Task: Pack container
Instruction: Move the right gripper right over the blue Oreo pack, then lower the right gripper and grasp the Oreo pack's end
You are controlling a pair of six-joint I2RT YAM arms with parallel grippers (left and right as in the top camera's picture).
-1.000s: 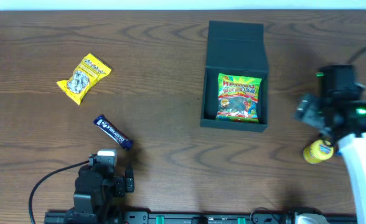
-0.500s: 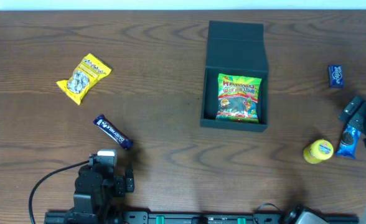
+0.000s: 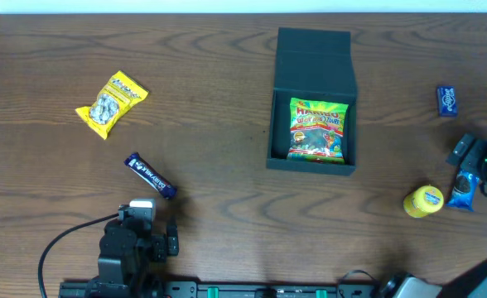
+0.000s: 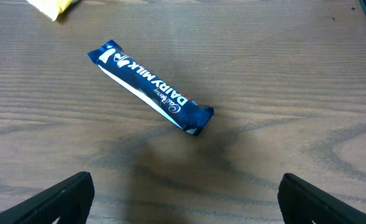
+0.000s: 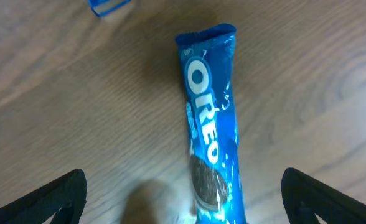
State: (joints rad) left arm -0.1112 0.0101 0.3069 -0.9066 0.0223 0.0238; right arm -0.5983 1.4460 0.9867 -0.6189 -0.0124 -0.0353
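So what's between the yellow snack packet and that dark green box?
Nothing: the overhead view shows only bare wooden table between the yellow packet and the container.

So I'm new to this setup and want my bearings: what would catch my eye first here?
The dark teal container at the table's upper middle stands out, lid open, with a bright Haribo bag lying inside. Next come the blue Oreo pack at the right edge, under the open right gripper, and the yellow packet far left.
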